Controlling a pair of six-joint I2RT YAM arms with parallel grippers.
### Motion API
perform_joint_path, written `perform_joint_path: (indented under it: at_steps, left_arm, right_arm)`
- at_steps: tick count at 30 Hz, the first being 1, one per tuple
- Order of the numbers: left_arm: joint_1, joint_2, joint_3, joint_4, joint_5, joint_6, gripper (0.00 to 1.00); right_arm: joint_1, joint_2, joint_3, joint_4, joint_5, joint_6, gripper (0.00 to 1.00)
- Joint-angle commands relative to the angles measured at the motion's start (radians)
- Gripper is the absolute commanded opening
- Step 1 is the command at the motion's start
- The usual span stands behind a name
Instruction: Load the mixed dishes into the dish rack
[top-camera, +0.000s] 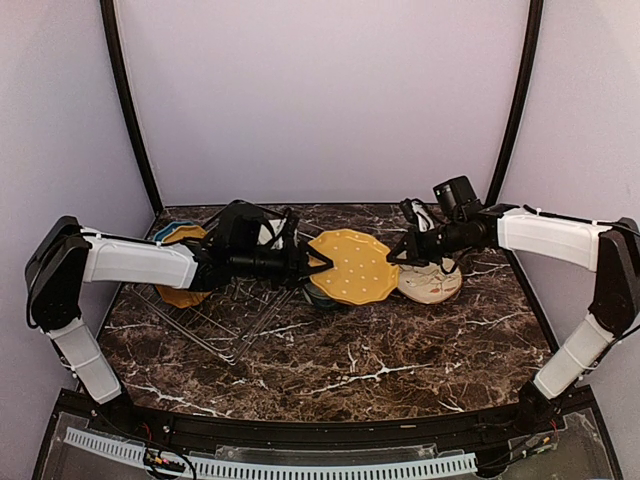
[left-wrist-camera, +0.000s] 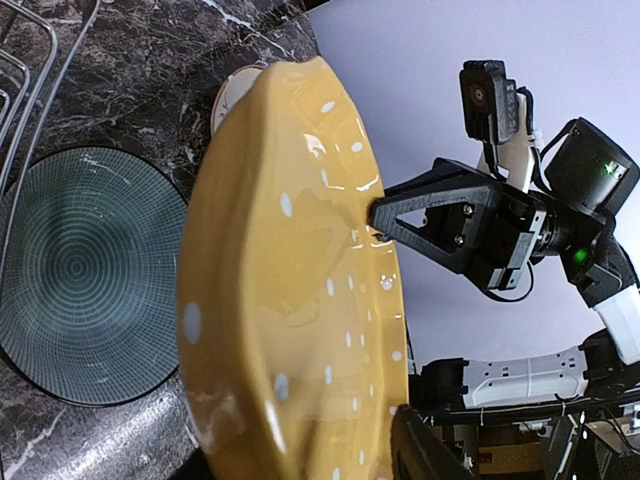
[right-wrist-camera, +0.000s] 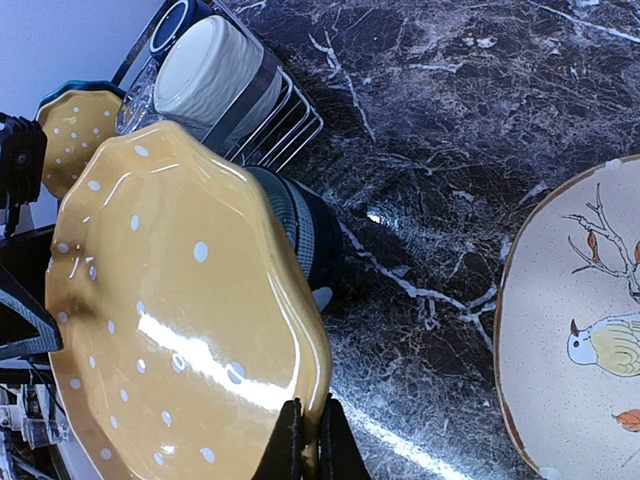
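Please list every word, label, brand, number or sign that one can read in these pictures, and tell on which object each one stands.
None can be read.
The mustard-yellow plate bears only white dots.
The cream plate bears only a painted bird and twigs.
The right wrist camera shows no legible marking.

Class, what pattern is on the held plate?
Plate: mustard yellow, white dots; clearest in right wrist view.
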Motion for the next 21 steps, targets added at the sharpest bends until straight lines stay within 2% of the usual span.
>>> perform_joint_path:
  at_steps: [1, 9, 11, 13, 18, 19, 21]
  left_arm:
    - [-0.007, -0.024, -0.022, 0.057, 0.014, 0.001, 0.43]
    - [-0.005, -0.042, 0.004, 0.033, 0.003, 0.065, 0.03]
    - [-0.001, -0.053, 0.024, -0.002, -0.008, 0.103, 0.01]
    - [0.007, -0.072, 0.051, -0.04, -0.014, 0.143, 0.01]
    - [0.063, -0.175, 0.085, -0.194, -0.045, 0.269, 0.01]
    - [0.071, -0.218, 0.102, -0.275, -0.07, 0.336, 0.01]
    - [0.095, -0.289, 0.14, -0.422, -0.142, 0.463, 0.01]
  right_arm:
    - [0.004, -0.056, 0.038, 0.121, -0.068, 0.035, 0.0]
    - [0.02, -0.051, 0.023, 0.154, -0.117, 0.021, 0.0]
    - [0.03, -0.054, 0.017, 0.163, -0.129, 0.017, 0.0]
    - [0.036, -0.059, 0.014, 0.161, -0.132, 0.01, 0.09]
    - [0.038, -0.114, 0.006, 0.129, -0.086, -0.03, 0.52]
    - [0.038, -0.134, 0.006, 0.12, -0.075, -0.042, 0.62]
    - [0.038, -0.162, 0.002, 0.112, -0.052, -0.059, 0.71]
